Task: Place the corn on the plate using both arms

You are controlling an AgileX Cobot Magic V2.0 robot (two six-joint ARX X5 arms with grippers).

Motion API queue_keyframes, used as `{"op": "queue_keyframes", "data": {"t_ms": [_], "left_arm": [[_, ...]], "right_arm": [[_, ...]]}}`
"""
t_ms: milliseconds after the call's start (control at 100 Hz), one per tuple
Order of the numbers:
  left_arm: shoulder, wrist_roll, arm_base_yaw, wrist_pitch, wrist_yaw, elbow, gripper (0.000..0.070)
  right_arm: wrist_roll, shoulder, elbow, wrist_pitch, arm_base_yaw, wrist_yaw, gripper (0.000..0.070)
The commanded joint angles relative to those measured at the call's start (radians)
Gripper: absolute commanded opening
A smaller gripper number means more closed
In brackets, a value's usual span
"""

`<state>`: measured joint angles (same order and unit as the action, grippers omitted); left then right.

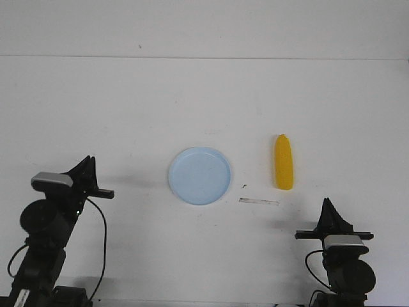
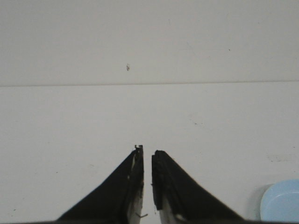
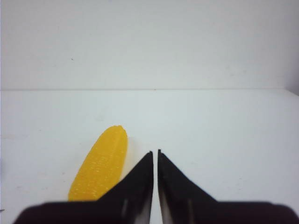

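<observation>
Corn (image 3: 100,168) beside right hand (image 3: 155,154), right wrist only.

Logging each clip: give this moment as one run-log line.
corn: on table, right of plate | plate: empty | left gripper: shut, idle | right gripper: shut, near corn, not touching

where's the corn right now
In the front view the corn lies flat on the table, right of the plate and apart from it, ahead of the right gripper, which has nothing in it.

Bare table all round plate (image 1: 200,176), corn (image 1: 284,162) lying well right of plate, thin strip (image 1: 259,202) between them, nearer robot
</observation>
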<state>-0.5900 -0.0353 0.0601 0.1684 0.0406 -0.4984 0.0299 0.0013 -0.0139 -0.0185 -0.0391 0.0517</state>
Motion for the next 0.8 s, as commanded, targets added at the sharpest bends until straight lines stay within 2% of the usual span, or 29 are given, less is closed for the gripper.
{"op": "queue_keyframes", "data": {"t_ms": [0, 200, 350, 460, 790], "left_arm": [[0.078, 0.017, -0.016, 0.011, 0.000, 0.035, 0.0028], [0.340, 0.016, -0.055, -0.049, -0.005, 0.153, 0.0028], [0.457, 0.016, -0.057, -0.165, -0.067, 0.161, 0.0013], [0.488, 0.016, -0.057, -0.197, -0.070, 0.161, 0.0000], [0.488, 0.016, -0.057, -0.183, -0.070, 0.160, 0.0001]], "right_arm": [[-0.005, 0.000, 0.002, -0.011, 0.001, 0.000, 0.0015], [-0.005, 0.000, 0.002, -0.011, 0.001, 0.000, 0.0015], [-0.005, 0.000, 0.001, -0.011, 0.001, 0.000, 0.0015], [-0.005, 0.000, 0.001, -0.011, 0.001, 0.000, 0.0015], [-0.005, 0.000, 0.002, -0.011, 0.001, 0.000, 0.0015]]}}
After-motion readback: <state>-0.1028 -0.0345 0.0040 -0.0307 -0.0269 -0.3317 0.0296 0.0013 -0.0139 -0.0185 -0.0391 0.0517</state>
